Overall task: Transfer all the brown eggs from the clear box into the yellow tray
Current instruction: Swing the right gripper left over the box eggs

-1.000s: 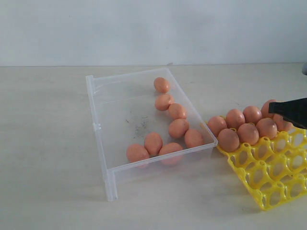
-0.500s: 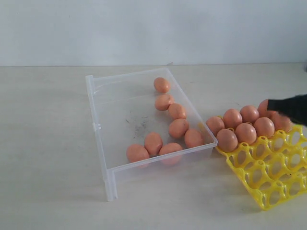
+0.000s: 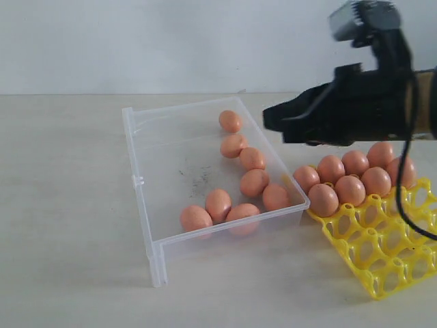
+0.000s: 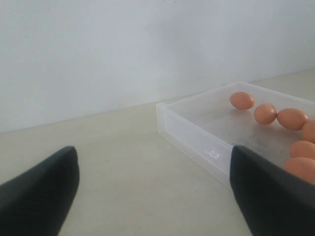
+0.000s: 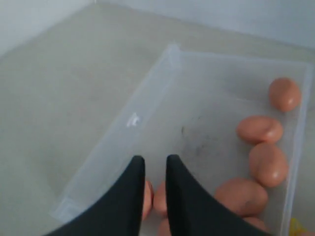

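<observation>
Several brown eggs (image 3: pixel 254 182) lie along the right side and near end of the clear box (image 3: pixel 136 179). Several more eggs (image 3: pixel 350 190) sit in the back cups of the yellow tray (image 3: pixel 382 254), to the right of the box. My right gripper (image 3: pixel 270 120) hangs above the box's right wall, pointing left. In the right wrist view my right gripper (image 5: pixel 155 160) shows a narrow gap with nothing in it, above the box floor (image 5: pixel 197 123), with eggs (image 5: pixel 268 164) beside and below it. My left gripper (image 4: pixel 155 196) is wide open and empty over bare table beside the box (image 4: pixel 197 132).
The box and the tray stand on a pale beige table (image 3: pixel 68 239) before a white wall (image 3: pixel 171 41). The tray's near cups (image 3: pixel 399 273) hold nothing. The left half of the box floor (image 3: pixel 171 157) is bare apart from dark scuff marks and two eggs at the near end.
My right arm has swung up and to the left, from over the tray at the right edge to above the box's right wall. Its jaws have parted a little.
</observation>
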